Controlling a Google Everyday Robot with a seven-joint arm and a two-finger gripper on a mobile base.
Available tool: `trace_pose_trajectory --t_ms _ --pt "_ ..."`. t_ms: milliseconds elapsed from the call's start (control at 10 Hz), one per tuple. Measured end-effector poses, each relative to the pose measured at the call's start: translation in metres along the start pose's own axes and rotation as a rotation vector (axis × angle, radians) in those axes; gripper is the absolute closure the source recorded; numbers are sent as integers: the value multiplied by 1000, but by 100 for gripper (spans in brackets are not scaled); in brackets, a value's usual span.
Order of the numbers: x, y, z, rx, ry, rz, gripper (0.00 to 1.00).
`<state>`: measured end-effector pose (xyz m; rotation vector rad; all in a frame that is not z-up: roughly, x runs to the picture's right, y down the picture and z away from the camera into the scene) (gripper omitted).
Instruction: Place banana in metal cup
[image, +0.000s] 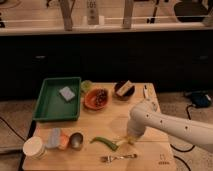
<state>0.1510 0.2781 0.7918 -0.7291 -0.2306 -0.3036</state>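
Note:
The banana (123, 142), a small pale yellow piece, lies on the wooden table (150, 150) just right of a green pepper (102, 142). The metal cup (76, 140), small and grey with a dark inside, stands at the front left of the table, left of the pepper. My gripper (130, 138) is at the end of the white arm, which reaches in from the right. It is down at the banana's right end, and the arm hides much of it.
A white paper cup (34, 147) and a blue and orange item (57, 139) sit left of the metal cup. A fork (118, 158) lies at the front. A green tray (52, 107) with a sponge (66, 93), an orange bowl (96, 98) and a dark bowl (124, 89) are at the back.

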Motion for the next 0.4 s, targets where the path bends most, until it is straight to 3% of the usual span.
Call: trace_pose_trajectory --t_ms 200,400 --pt "2 -1 -5 6 3 -9 100" --pt "3 -6 -26 34 0 -22 100"
